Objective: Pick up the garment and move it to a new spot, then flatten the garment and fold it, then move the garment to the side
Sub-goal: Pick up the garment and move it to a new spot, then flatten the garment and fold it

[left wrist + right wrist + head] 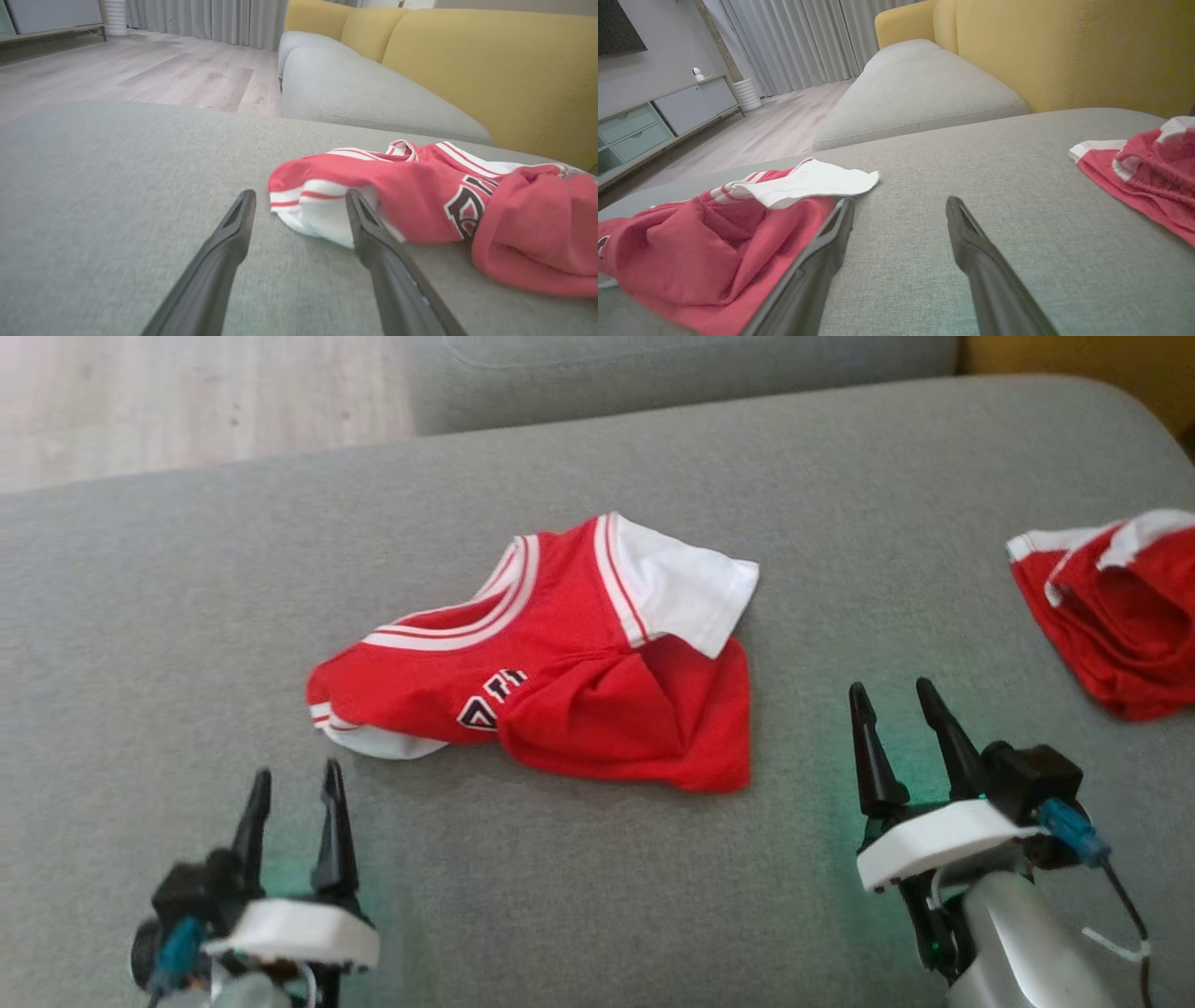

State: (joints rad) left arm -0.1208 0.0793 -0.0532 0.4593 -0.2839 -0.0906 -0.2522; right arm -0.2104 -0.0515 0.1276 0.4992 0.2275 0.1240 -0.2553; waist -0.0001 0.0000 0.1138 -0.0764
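Observation:
A red garment (560, 681) with white sleeves, white stripes and dark lettering lies crumpled in the middle of the grey cushion (187, 616). My left gripper (297, 784) stands open near the front left, a short way from the garment's white left sleeve. In the left wrist view that gripper (301, 200) holds nothing, with the garment (420, 205) just beyond its right finger. To the garment's right my right gripper (892, 700) is open and empty above the cushion. In the right wrist view the garment (710, 242) lies left of the open right gripper (901, 207).
A second red and white piece of clothing (1120, 607) lies at the cushion's right edge, seen too in the right wrist view (1148, 177). Another grey cushion (364, 93) and a yellow sofa back (490, 70) lie beyond. Wooden floor (187, 401) is past the far left edge.

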